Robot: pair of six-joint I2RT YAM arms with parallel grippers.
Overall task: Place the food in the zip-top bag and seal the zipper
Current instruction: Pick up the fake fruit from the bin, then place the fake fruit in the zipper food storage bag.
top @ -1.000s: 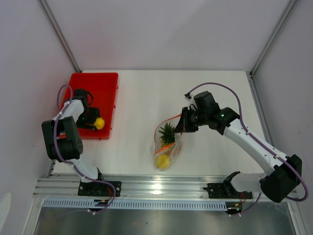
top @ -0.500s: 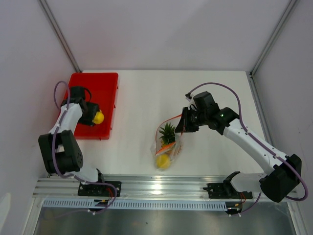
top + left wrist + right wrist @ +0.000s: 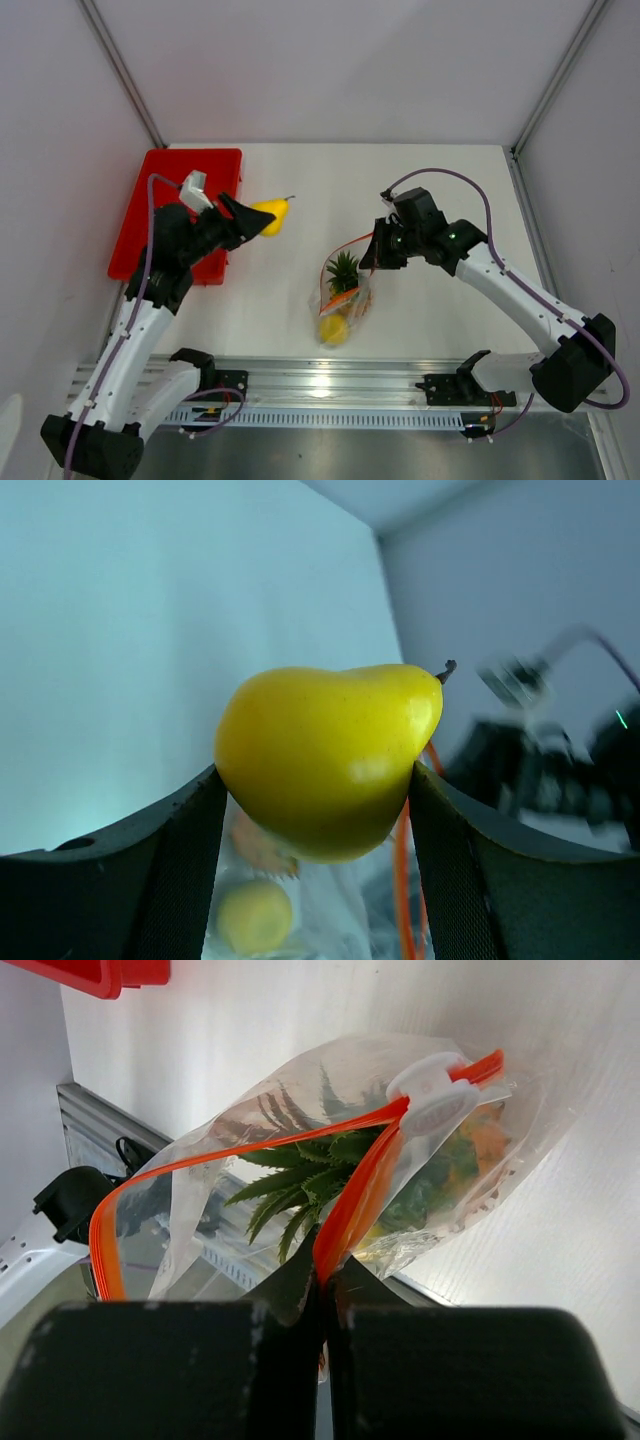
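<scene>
**tabletop_tom:** ok, quick headcount. How many fruits, and where are they?

**yam_fan:** I count 3. 2 are inside the zip-top bag (image 3: 345, 300): 1 pineapple (image 3: 342, 275) with its green crown poking up toward the mouth, and 1 round yellow fruit (image 3: 333, 328) down at the bottom end. The 3rd is a yellow pear-shaped fruit (image 3: 272, 212) with a little dark stem, up in the air over the table (image 3: 420, 190), just right of the 1 red tray (image 3: 190, 175).

**tabletop_tom:** so who's got hold of what?

**yam_fan:** 2 arms, both busy. The left gripper (image 3: 315, 775) has its jaws spread fairly wide, 1 finger pressed on each side of the pear. The right gripper (image 3: 325, 1280) is clamped fully tight on the zipper (image 3: 250, 1150), pinching that red-orange strip partway along.

**tabletop_tom:** bag sealed or nah?

**yam_fan:** nah. From the right wrist view the strip splits into 2 lips that bow apart on 1 side, so the mouth gapes there. There's 1 white slider (image 3: 435, 1100) parked at the far end of the strip. The bag itself is mid-table, toward the near edge, well apart from the tray.
</scene>
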